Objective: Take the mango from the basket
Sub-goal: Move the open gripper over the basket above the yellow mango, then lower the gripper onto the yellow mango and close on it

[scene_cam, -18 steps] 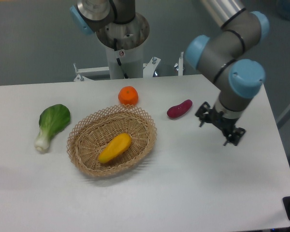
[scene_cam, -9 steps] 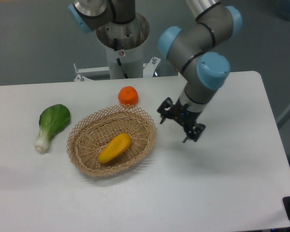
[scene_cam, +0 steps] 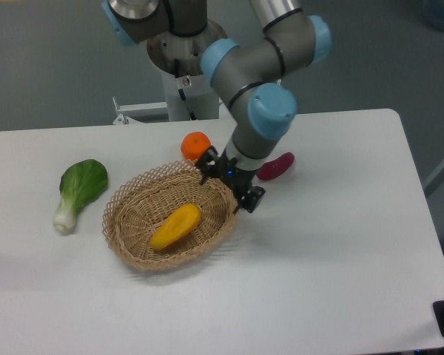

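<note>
The mango (scene_cam: 176,225) lies in the middle of the basket (scene_cam: 129,201) at centre-left of the frame, while the gripper (scene_cam: 231,185) hangs over the basket's right rim, empty and with its jaws apart, between an orange (scene_cam: 194,144) and a sweet potato (scene_cam: 277,166).

No readable text, label, brand, number or sign appears anywhere in the scene, on any surface or object.
</note>
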Action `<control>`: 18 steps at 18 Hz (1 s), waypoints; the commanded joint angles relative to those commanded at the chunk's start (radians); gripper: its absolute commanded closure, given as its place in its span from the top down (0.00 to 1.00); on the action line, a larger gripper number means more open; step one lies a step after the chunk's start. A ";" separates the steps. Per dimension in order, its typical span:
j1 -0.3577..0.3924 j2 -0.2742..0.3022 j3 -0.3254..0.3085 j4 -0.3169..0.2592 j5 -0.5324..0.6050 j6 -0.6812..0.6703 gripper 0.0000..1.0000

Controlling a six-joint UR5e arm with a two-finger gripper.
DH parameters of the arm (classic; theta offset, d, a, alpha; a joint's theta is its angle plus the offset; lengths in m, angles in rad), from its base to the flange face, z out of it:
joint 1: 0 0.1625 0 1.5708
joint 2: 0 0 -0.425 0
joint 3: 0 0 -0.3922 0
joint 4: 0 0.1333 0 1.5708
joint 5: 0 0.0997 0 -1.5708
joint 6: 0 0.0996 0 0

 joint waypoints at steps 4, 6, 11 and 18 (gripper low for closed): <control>-0.022 0.000 -0.042 0.049 0.000 -0.025 1.00; -0.023 -0.005 -0.042 0.051 0.000 -0.028 1.00; -0.043 -0.037 -0.043 0.075 0.005 -0.028 1.00; -0.058 -0.067 -0.048 0.092 0.006 -0.068 1.00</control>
